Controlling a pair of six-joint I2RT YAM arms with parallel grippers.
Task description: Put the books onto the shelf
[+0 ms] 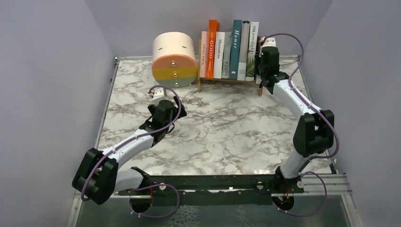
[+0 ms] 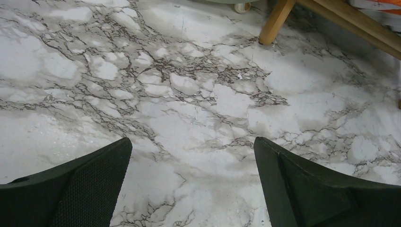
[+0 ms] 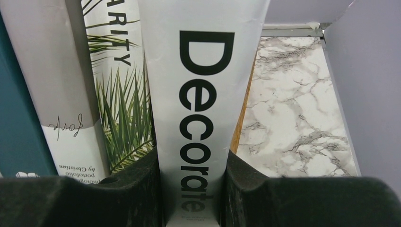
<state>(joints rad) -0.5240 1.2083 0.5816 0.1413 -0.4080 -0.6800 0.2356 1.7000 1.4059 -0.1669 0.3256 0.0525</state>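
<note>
1. White "Decorate" book (image 3: 201, 109) is pinched spine-out between the right gripper (image 3: 191, 165) fingers, upright, at the right end of the row. Reads as the last book being slotted in.
2. Grip sits low on the spine, one pad on each cover. That keeps the book vertical and lets it slide in parallel to its neighbour.
3. Plant-cover book (image 3: 120, 94) touches it on the left, then a grey one (image 3: 61, 71), then teal (image 3: 16, 118). Wood end post (image 3: 242, 118) is just to its right, so the gap is tight.
4. Shelf (image 1: 227, 80) stands at 12 o'clock on the marble table (image 1: 227, 127), with the other books (image 1: 229, 49) standing in it. Can't tell if "Decorate" is seated on the slats.
5. Left gripper (image 2: 191, 156) is spread wide and holds nothing. It hovers over bare marble around 9 o'clock, well apart from the shelf.
6. Round drawer box (image 1: 174, 59) at 11 o'clock sits just beside the shelf's left end, clear of the right arm.
7. Risk: the left finger is wedged against the plant book, so pulling out could drag or tip a neighbour.
</note>
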